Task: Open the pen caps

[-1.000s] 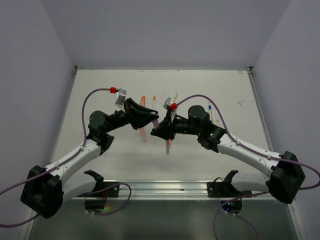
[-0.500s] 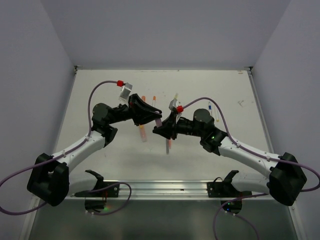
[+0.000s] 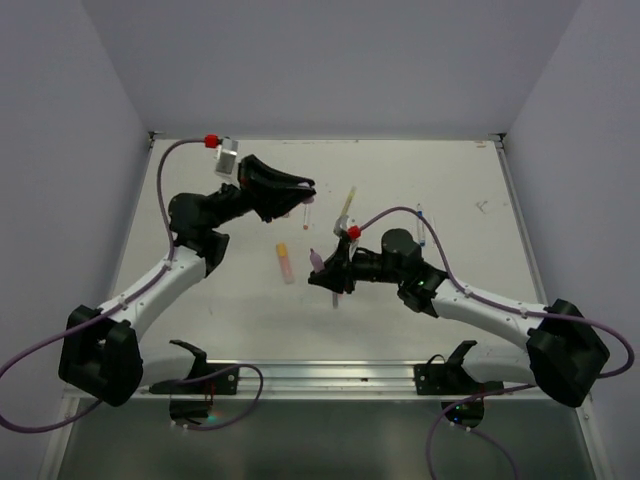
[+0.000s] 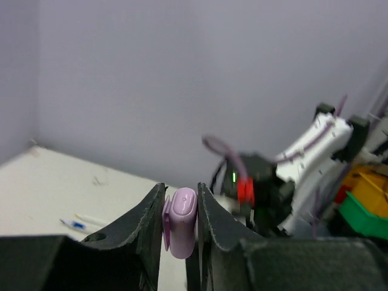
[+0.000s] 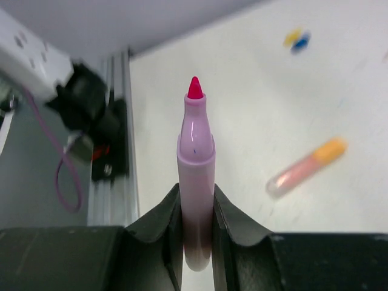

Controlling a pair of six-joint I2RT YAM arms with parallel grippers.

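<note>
A white table stands enclosed by pale lilac-grey walls on its left, far and right sides. An aluminium rail runs along its near edge. Faint dark marks sit at its far right. The left wrist view shows a blurred yellow box and a green box at its right.

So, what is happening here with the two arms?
The left hand grips a lilac cap, and the right hand grips the matching lilac pen, whose red tip is bare. The two are held apart above the table, so this pen is open. An orange-capped pen lies on the table, not yet opened.
</note>
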